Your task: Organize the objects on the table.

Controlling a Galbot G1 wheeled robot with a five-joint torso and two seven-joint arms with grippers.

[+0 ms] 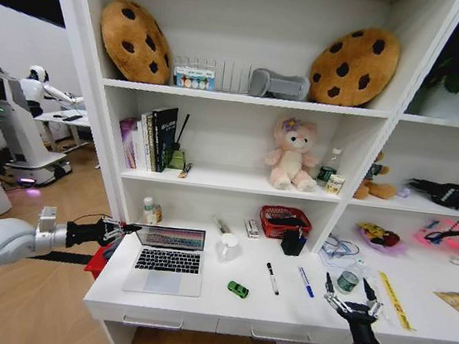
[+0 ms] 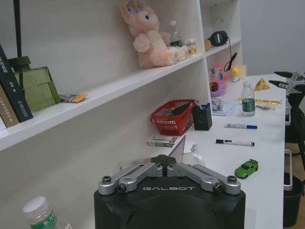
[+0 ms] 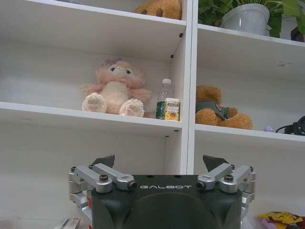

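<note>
Lying on the bench (image 1: 198, 305): laptop (image 1: 167, 260) at left, green toy car (image 1: 238, 289) near centre, two pens (image 1: 272, 278) beside it. Left gripper (image 1: 115, 230), fingers closed on nothing, is moving at the laptop's left edge; right gripper (image 1: 350, 297), fingers spread, near the water bottle (image 1: 350, 278). Risk judged: the bottle being toppled.

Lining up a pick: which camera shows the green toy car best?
The head view: the green toy car lies unobstructed on the table, between laptop and black pen. The left wrist view shows it larger but side-on. The right wrist view faces the shelves.
</note>
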